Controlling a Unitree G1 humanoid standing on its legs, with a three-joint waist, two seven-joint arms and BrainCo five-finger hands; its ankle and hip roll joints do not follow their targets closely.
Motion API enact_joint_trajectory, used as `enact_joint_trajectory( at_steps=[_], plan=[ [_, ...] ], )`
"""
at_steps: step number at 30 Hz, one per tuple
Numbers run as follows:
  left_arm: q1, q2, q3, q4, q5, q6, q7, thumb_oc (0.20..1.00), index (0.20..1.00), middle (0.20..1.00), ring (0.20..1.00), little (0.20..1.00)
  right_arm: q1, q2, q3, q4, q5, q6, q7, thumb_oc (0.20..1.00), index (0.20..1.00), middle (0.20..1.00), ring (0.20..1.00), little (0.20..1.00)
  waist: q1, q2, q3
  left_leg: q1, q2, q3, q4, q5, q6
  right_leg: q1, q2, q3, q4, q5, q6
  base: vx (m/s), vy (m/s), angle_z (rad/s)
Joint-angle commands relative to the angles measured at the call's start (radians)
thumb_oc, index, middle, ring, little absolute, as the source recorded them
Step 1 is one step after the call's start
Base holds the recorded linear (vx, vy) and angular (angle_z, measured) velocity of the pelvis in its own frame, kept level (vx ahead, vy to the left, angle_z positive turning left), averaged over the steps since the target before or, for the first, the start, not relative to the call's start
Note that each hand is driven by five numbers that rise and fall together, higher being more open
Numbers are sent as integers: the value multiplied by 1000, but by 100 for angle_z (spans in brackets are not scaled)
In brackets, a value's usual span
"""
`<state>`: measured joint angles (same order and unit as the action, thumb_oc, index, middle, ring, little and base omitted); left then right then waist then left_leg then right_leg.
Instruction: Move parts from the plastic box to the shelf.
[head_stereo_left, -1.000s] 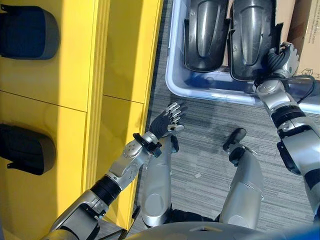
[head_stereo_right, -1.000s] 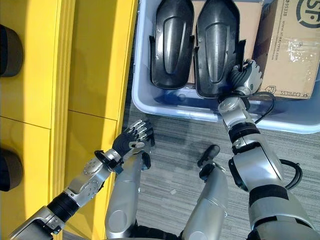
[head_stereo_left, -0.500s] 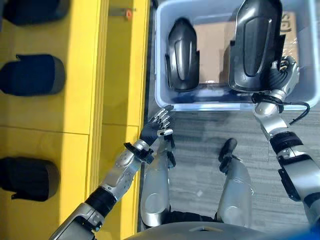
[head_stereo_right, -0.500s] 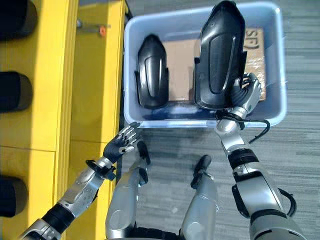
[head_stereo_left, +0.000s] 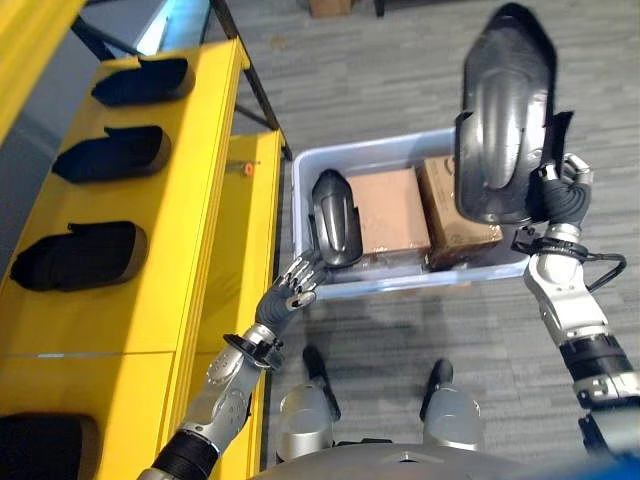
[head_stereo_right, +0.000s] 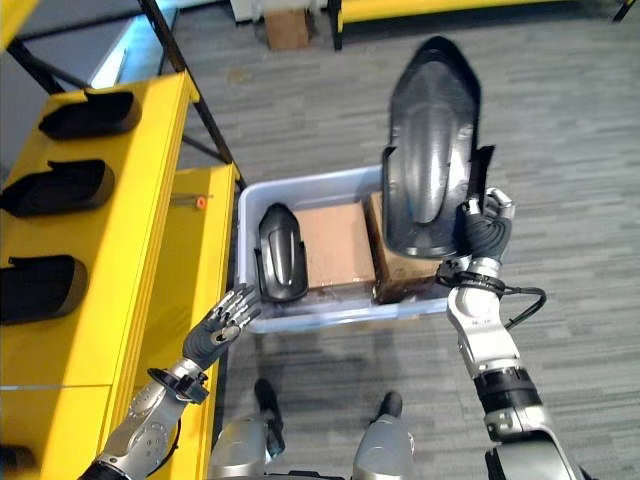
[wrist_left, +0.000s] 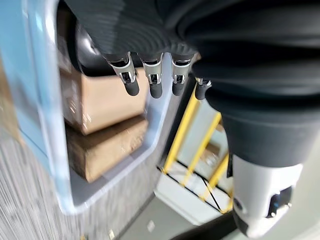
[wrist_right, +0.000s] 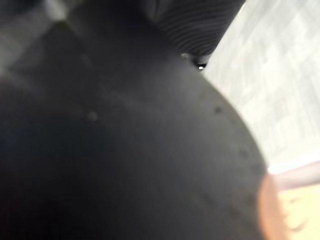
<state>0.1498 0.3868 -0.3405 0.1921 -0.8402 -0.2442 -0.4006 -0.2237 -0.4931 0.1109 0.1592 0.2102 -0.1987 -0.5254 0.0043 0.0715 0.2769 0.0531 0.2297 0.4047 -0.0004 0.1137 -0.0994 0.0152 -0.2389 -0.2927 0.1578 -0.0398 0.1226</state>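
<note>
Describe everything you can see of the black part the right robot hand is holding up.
The black part is a long, glossy, moulded shell that looks like plastic, rounded at its top, with a raised centre panel and notched side flanges. It stands roughly upright, lifted above the plastic box. The right robot hand grips its lower edge, fingers curled round it.

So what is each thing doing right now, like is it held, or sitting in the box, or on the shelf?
Right hand: shut on the big black part.
Big black part: lifted above the plastic box, held upright.
Left hand: open, holding nothing, by the box's near corner.
Smaller black part: lying in the plastic box.
Plastic box: on the floor, open-topped.
Cardboard boxes: inside the plastic box.
Yellow shelf: black parts lie on it.
</note>
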Motion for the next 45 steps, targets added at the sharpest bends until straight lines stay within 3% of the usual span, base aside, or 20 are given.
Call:
enact_joint_trajectory(
  at_steps=[1, 4, 10, 16, 21, 27, 28, 30, 31, 32, 33, 34, 36, 38, 39, 43, 45],
  plan=[
    [-37, -16, 13, -31, 7, -17, -54, 1000, 1000, 1000, 1000, 1000, -82, -9, -30, -22, -24, -69, 53, 200, 200, 200, 200, 200, 11, -13, 18, -27, 29, -90, 24, -7, -22, -13, 3, 3, 13, 12, -36, 113, -24, -7],
    [-10, -32, 18, -29, 20, 0, -101, 1000, 1000, 1000, 1000, 1000, 7, 24, 6, -82, 1, -82, 132, 200, 200, 200, 200, 200, 4, -24, -11, 3, 30, -72, 21, -19, -22, 22, -3, -9, -18, 21, -28, 85, -18, -7],
    [10, -16, 32, -41, 24, 0, -74, 1000, 1000, 1000, 1000, 1000, 62, 58, 96, -140, 40, -73, 239, 200, 200, 200, 200, 200, 6, -31, -18, 27, 14, -49, 33, -49, -4, 53, -14, -27, -27, 24, -15, 3, -8, -8],
    [31, 21, 62, -64, 47, 45, -93, 1000, 1000, 1000, 1000, 1000, 133, 75, 145, -191, 45, -75, 235, 200, 200, 200, 200, 200, 0, -38, -33, 28, -9, -132, 8, -52, 23, 62, 12, 58, -9, 0, -11, 24, -53, 15],
    [13, 41, 58, -70, 54, 67, -112, 1000, 1000, 1000, 1000, 1000, 159, 63, 143, -203, -6, -134, 183, 200, 200, 200, 200, 200, -14, -31, -43, 9, -33, -239, -22, -47, 36, 51, 64, 148, 23, -47, -28, 18, -53, 57],
    [12, 32, 69, -60, 14, 57, -50, 1000, 1000, 1000, 1000, 1000, 109, 37, 105, -168, 46, -171, 204, 200, 200, 200, 200, 200, 28, -23, -37, -77, -37, -354, 14, -23, 22, 25, 111, 139, 117, -127, -81, -4, -89, 56],
    [21, 22, 78, -56, 15, 51, -39, 1000, 1000, 1000, 1000, 1000, 87, 44, 99, -149, 56, -174, 223, 200, 200, 200, 200, 200, 50, -20, -24, -108, -28, -397, 32, -5, 13, 7, 130, 128, 170, -154, -100, -58, -152, 53],
    [44, 10, 97, -43, 8, 38, -43, 1000, 1000, 1000, 1000, 1000, 80, 47, 96, -149, 42, -163, 246, 200, 200, 200, 200, 200, 63, -20, -14, -123, 0, -411, 27, 27, -2, -3, 145, 111, 208, -171, -111, -24, -113, 63],
    [56, 8, 105, -30, 3, 32, -64, 1000, 1000, 1000, 1000, 1000, 79, 49, 100, -155, 30, -145, 244, 200, 200, 200, 200, 200, 65, -21, -14, -126, 22, -394, 22, 53, -9, -3, 148, 98, 218, -175, -113, -39, -67, 54],
    [69, -2, 114, -8, 19, 36, -104, 1000, 1000, 1000, 1000, 1000, 91, 52, 98, -164, 17, -130, 229, 200, 200, 200, 200, 200, 58, -21, -17, -131, 61, -327, 16, 92, -21, 3, 150, 62, 215, -174, -111, -57, -61, 76],
    [69, -4, 115, -4, 21, 41, -111, 1000, 1000, 1000, 1000, 1000, 96, 53, 98, -169, 11, -124, 223, 200, 200, 200, 200, 200, 54, -21, -19, -135, 72, -302, 16, 102, -25, 5, 150, 49, 212, -174, -111, -129, -78, 136],
    [48, -7, 109, 27, 50, 42, -117, 1000, 1000, 1000, 1000, 1000, 121, 46, 92, -184, -8, -114, 204, 200, 200, 200, 200, 200, 28, -22, -26, -145, 115, -174, 29, 127, -42, 17, 149, -11, 193, -169, -110, -132, -61, 160],
    [11, -8, 97, 43, 46, 35, -116, 1000, 1000, 1000, 1000, 1000, 151, 26, 75, -191, 32, -112, 222, 200, 200, 200, 200, 200, 0, -32, -27, -127, 141, -80, 55, 109, -45, 18, 132, -62, 201, -169, -105, -171, -30, 155],
    [-13, -8, 87, 33, 37, 35, -95, 1000, 1000, 1000, 1000, 1000, 177, 22, 63, -190, 35, -118, 230, 200, 200, 200, 200, 200, -22, -57, -32, -93, 146, -37, 117, 51, -46, 7, 94, -82, 225, -179, -93, -251, 56, 129],
    [-29, -6, 76, 21, 37, 23, -78, 1000, 1000, 1000, 1000, 1000, 193, 20, 56, -191, 46, -119, 241, 200, 200, 200, 200, 200, -37, -77, -34, -68, 168, 8, 204, 24, -43, -1, 67, -110, 230, -166, -96, -353, 130, 88],
    [-49, -6, 69, 12, 37, 17, -81, 1000, 1000, 1000, 1000, 1000, 205, 21, 56, -173, 86, -116, 272, 200, 200, 200, 200, 200, -53, -101, -54, -24, 221, 50, 336, 41, -54, 0, 39, -143, 226, -162, -112, -220, 200, 72],
    [-63, -13, 59, 16, 52, 4, -74, 1000, 1000, 1000, 1000, 1000, 205, 15, 61, -165, 113, -119, 305, 200, 200, 200, 200, 200, -64, -100, -71, 17, 217, 66, 341, 30, -50, -14, 26, -149, 234, -164, -117, -182, 349, 60]
  ],
)
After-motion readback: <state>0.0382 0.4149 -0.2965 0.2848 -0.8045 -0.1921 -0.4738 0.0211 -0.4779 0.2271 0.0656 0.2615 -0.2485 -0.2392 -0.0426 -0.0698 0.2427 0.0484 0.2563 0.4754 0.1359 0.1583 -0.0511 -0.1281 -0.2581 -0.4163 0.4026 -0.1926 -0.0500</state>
